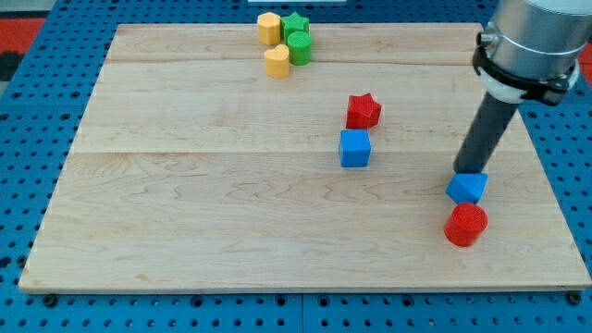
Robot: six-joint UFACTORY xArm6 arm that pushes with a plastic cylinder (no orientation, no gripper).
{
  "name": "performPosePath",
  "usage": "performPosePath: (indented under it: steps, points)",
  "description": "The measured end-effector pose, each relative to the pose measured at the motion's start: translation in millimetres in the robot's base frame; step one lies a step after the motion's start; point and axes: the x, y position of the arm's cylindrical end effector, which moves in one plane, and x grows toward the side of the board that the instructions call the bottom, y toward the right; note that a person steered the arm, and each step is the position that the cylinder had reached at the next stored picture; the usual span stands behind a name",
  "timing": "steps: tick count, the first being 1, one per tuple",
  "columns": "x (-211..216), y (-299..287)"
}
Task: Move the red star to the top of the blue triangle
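The red star (363,111) lies right of the board's middle, just above a blue cube (355,148). The blue triangle (467,188) lies near the view's right edge, with a red cylinder (465,225) touching it just below. My tip (463,172) is at the blue triangle's top edge, touching or nearly touching it. The tip is well to the right of the red star and a little lower in the view.
At the view's top, a cluster holds a yellow block (269,29), a green star (295,24), a green cylinder (300,47) and a yellow heart-like block (277,62). The wooden board (185,203) ends close to the right of the blue triangle.
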Motion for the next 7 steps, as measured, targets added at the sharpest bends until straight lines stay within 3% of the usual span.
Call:
performPosePath:
  steps: [1,3,7]
  points:
    - [0.0,25.2]
    - [-5.6,17.5]
    - [-112.5,-218.6]
